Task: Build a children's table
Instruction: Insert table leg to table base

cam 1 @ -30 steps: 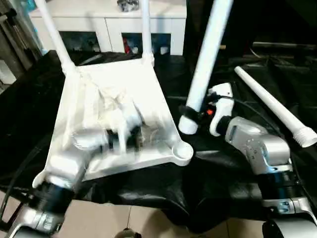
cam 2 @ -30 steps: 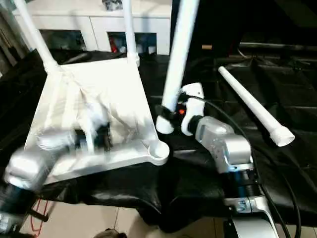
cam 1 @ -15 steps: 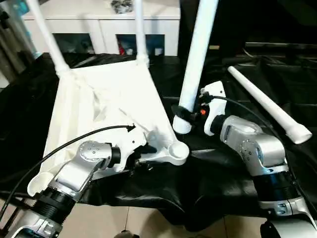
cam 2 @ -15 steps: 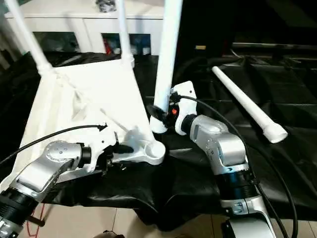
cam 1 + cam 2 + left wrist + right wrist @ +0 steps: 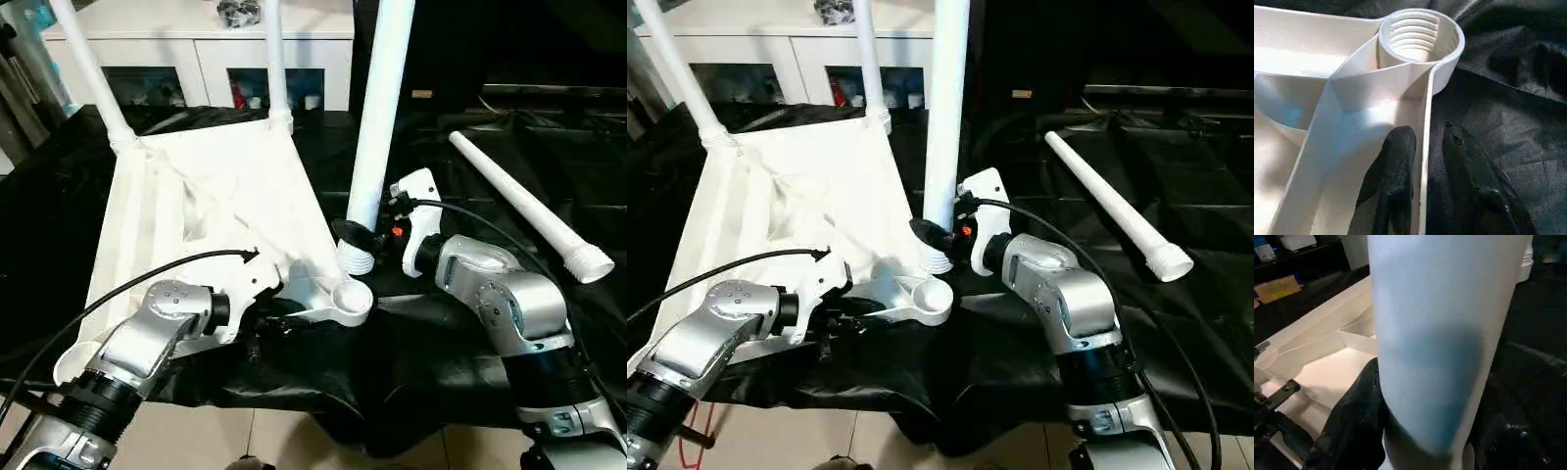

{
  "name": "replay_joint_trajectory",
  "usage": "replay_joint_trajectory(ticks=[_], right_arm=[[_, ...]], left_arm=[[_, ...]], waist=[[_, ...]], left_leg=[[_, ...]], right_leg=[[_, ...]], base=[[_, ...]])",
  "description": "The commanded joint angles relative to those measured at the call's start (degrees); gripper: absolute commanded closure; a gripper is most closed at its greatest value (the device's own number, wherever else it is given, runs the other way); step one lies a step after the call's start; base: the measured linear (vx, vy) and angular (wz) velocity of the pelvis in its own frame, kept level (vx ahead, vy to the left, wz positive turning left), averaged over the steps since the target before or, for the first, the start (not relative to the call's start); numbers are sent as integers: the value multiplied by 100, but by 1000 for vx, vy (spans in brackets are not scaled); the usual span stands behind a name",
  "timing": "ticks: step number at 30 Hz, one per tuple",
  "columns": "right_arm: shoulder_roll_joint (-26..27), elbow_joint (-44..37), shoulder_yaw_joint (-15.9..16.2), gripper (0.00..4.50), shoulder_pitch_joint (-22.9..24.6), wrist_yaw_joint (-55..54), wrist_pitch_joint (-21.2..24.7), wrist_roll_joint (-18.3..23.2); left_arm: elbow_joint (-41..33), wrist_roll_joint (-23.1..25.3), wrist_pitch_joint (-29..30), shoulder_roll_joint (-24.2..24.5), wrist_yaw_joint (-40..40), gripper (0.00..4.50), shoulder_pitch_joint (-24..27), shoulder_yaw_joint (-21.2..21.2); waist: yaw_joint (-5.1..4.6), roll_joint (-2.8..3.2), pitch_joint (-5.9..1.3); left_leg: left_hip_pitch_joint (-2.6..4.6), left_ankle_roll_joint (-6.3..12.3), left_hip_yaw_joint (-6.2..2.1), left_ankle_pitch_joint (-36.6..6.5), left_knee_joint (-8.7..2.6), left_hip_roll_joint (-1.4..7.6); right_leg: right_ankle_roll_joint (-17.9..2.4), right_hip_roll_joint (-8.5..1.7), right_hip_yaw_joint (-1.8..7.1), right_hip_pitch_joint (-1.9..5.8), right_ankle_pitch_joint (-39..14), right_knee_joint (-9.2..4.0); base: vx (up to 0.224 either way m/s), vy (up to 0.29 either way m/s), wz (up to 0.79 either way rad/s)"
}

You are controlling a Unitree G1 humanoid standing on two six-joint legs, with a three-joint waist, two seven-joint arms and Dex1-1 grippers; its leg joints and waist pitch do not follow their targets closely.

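Note:
The children's table's white tabletop (image 5: 206, 196) lies underside up on the black cloth, with two legs (image 5: 93, 73) (image 5: 276, 59) standing in its far corners. My right gripper (image 5: 361, 235) is shut on a third leg (image 5: 377, 117), held nearly upright. That leg's threaded end (image 5: 355, 262) hangs just behind the near right corner socket (image 5: 350, 299). My left gripper (image 5: 1427, 132) straddles the tabletop's rim just beside that socket (image 5: 1418, 34). One finger (image 5: 1396, 161) is close to the inner side of the rim and the other stands slightly off the outside. A fourth leg (image 5: 519, 206) lies loose at the right.
The black-draped work table (image 5: 441, 333) ends close in front of me, with tiled floor (image 5: 294, 441) below. A white cabinet (image 5: 196, 39) stands behind the table. Black cables run from both wrists across the cloth.
My left arm came down at the tabletop's near right corner, and its fingers have narrowed around the rim. The right gripper has brought the leg more upright.

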Motion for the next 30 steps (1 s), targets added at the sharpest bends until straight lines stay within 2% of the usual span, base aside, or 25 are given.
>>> replay_joint_trajectory(ticks=[1,10,13,14,15,20,21,22,25,26,28,29,30], right_arm=[[-38,-146,19,261,20,42,71,43],[-172,-264,83,261,76,300,248,138],[-259,-316,95,261,103,474,395,241],[-324,-315,98,261,119,542,448,265],[-356,-298,94,261,124,568,471,270],[-427,-161,71,261,94,588,503,223],[-447,-122,89,261,82,574,495,177],[-464,-99,103,261,72,569,496,141],[-511,46,162,261,44,604,427,45],[-514,69,177,261,39,604,411,25],[-528,173,248,261,22,602,315,-70],[-525,184,249,261,19,599,305,-76],[-503,278,245,261,-6,580,222,-109]], left_arm=[[120,42,42,90,-42,376,95,49],[182,120,78,109,-70,444,154,13],[225,90,95,11,-9,450,120,65],[241,68,109,-105,57,450,62,96],[267,76,95,-192,142,450,12,114],[551,236,31,-629,575,450,-318,66],[620,264,-23,-714,636,450,-383,52],[665,279,-59,-772,669,450,-425,47],[845,335,-72,-963,778,450,-592,52],[891,362,-104,-985,790,450,-623,53],[994,390,-140,-1032,761,450,-685,85],[995,387,-141,-1032,750,450,-686,86],[1012,372,-158,-1039,662,450,-692,101]], waist=[[-3,-46,-413],[-9,-56,-417],[-6,-56,-416],[-11,-84,-414],[5,-74,-410],[19,-103,-389],[21,-66,-392],[20,-88,-395],[26,-102,-407],[33,-30,-411],[19,-80,-413],[19,-55,-413],[19,-63,-417]], left_leg=[[130,-92,-72,-1045,-413,217],[129,-69,-74,-1014,-413,219],[128,-48,-76,-1023,-412,222],[124,-39,-71,-1017,-410,219],[137,-34,-67,-1036,-407,222],[145,-76,-70,-1188,-404,212],[150,-84,-74,-1188,-402,211],[143,-83,-73,-1178,-402,212],[132,-61,-77,-1109,-399,210],[134,-68,-87,-1119,-390,205],[126,-44,-82,-1135,-390,201],[119,-45,-82,-1132,-388,203],[122,-38,-81,-1119,-386,202]], right_leg=[[-1072,-401,246,249,-1238,-406],[-1082,-399,246,256,-1190,-399],[-1093,-403,247,266,-1173,-402],[-1100,-399,247,269,-1164,-406],[-1106,-407,251,259,-1217,-416],[-955,-421,253,254,-1789,-481],[-939,-421,256,250,-1822,-486],[-920,-415,254,252,-1804,-499],[-953,-411,246,255,-1696,-485],[-970,-417,245,256,-1680,-476],[-977,-415,241,263,-1673,-494],[-982,-416,241,262,-1655,-496],[-987,-412,241,264,-1628,-492]], base=[[0,0,0],[0,0,0],[0,0,0],[0,0,0],[0,0,0],[0,0,0],[0,0,0],[0,0,0],[0,0,0],[0,0,0],[0,0,0],[0,0,0],[0,0,0]])
